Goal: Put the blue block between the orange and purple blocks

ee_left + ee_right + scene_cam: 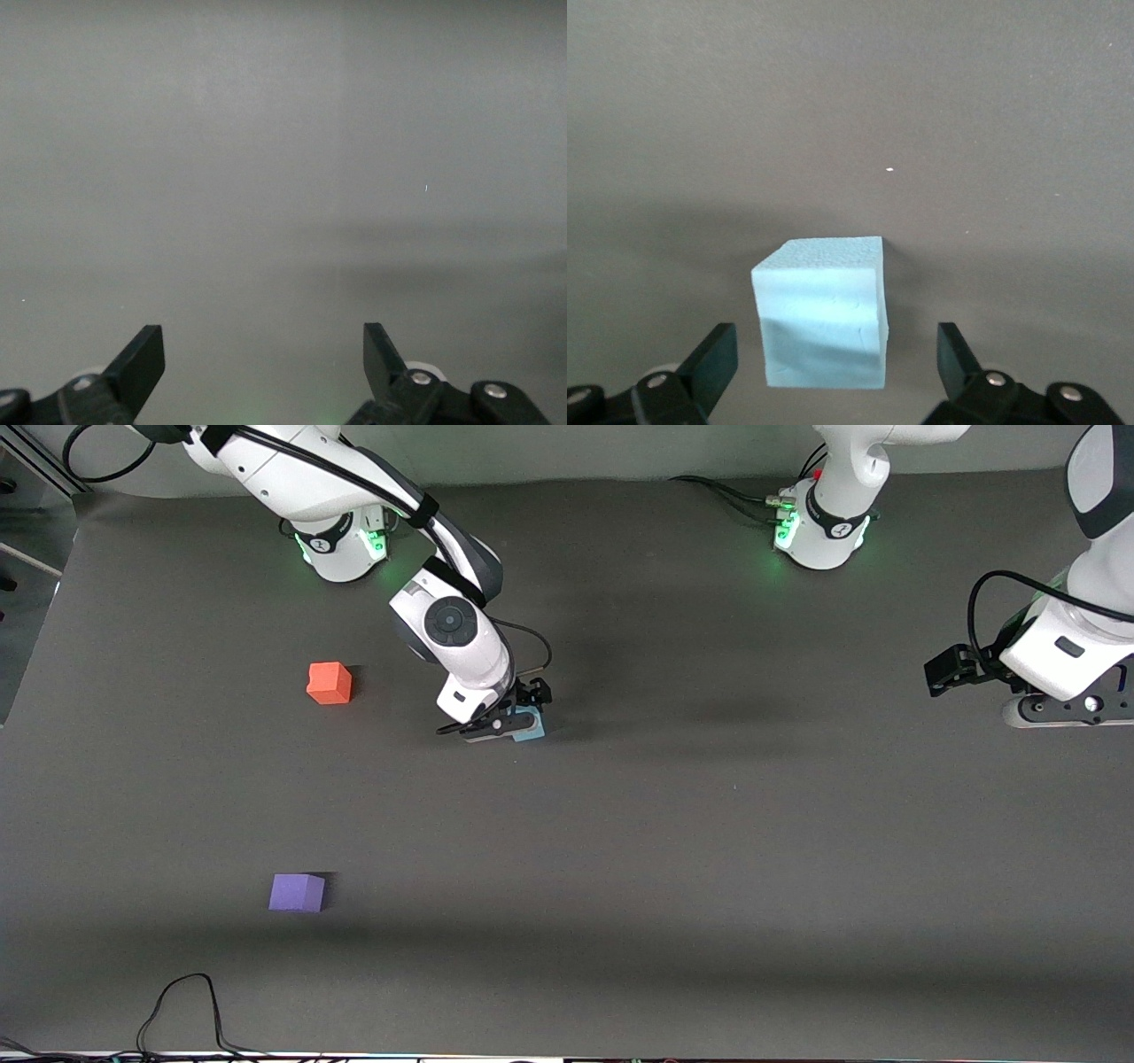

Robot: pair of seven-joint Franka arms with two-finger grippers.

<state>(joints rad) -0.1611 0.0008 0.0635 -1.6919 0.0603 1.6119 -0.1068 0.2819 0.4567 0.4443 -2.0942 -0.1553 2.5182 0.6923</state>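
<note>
The blue block (532,732) rests on the dark table mat near the middle. In the right wrist view it (824,310) is a light sky-blue cube between my fingers. My right gripper (517,719) is low over it and open (830,356), with one finger on each side and a gap to each face. The orange block (330,683) lies toward the right arm's end. The purple block (297,892) lies nearer the front camera than the orange one. My left gripper (944,671) waits at the left arm's end, open and empty (264,356) over bare mat.
The two arm bases (341,549) (822,530) stand along the table's back edge. A black cable (182,1005) loops at the table's front edge toward the right arm's end. Open mat lies between the orange and purple blocks.
</note>
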